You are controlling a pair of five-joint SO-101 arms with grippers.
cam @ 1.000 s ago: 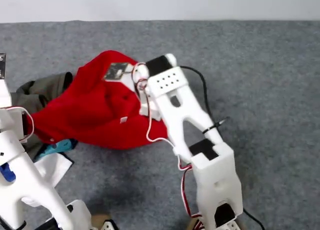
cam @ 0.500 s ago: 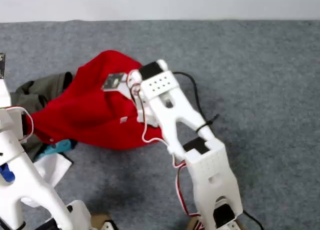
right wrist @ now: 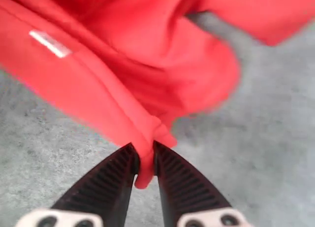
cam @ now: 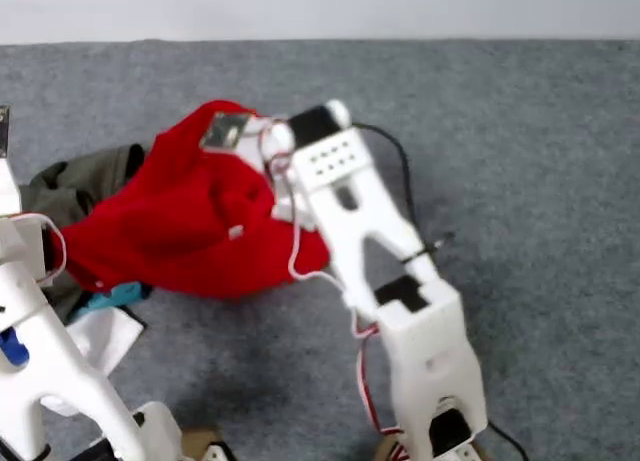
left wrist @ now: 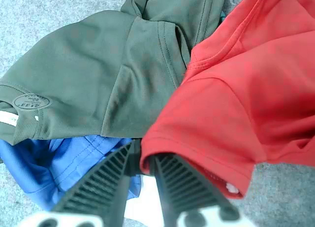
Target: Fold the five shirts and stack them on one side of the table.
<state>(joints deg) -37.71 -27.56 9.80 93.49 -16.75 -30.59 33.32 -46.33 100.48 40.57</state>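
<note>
Red shirt point(cam: 190, 221) heaped over olive shirt point(left wrist: 98, 69) at tabletop's point(cam: 520, 161) left, left gripper point(left wrist: 142, 155) fingers clamped on its hem, right gripper point(right wrist: 144, 157) fingers clamped on a bunched fold (thin bite); risk: fold slips free under tension, or olive shirt drags along.

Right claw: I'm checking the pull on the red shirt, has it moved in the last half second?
Barely: the right claw has only just closed on the red shirt.

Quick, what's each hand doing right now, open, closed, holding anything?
Left hand: closed on the red shirt, at its hem.
Right hand: closed on the red shirt, pinching a fold.
</note>
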